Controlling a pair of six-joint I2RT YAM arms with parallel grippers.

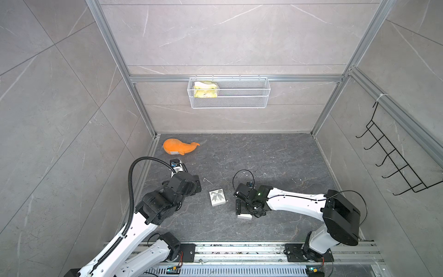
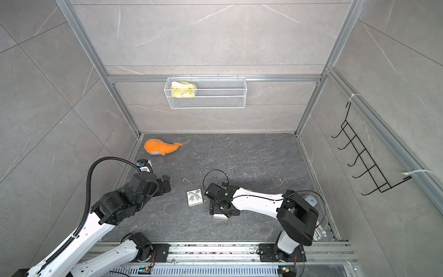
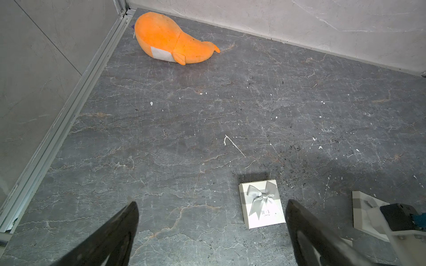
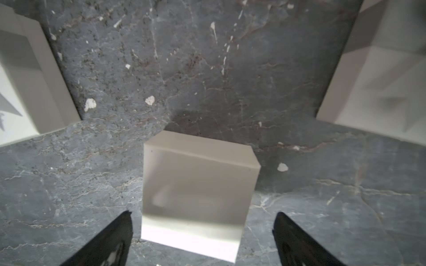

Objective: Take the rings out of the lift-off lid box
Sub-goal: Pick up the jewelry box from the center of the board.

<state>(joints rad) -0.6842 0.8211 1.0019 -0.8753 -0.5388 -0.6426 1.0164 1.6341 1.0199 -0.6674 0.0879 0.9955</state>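
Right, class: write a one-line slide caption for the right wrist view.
Open right gripper aimed at a small white box on the dark marbled surface.

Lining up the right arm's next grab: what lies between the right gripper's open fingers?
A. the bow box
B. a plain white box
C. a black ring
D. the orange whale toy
B: in the right wrist view a plain white box lies between the fingers of the open right gripper. The bow box sits off to one side.
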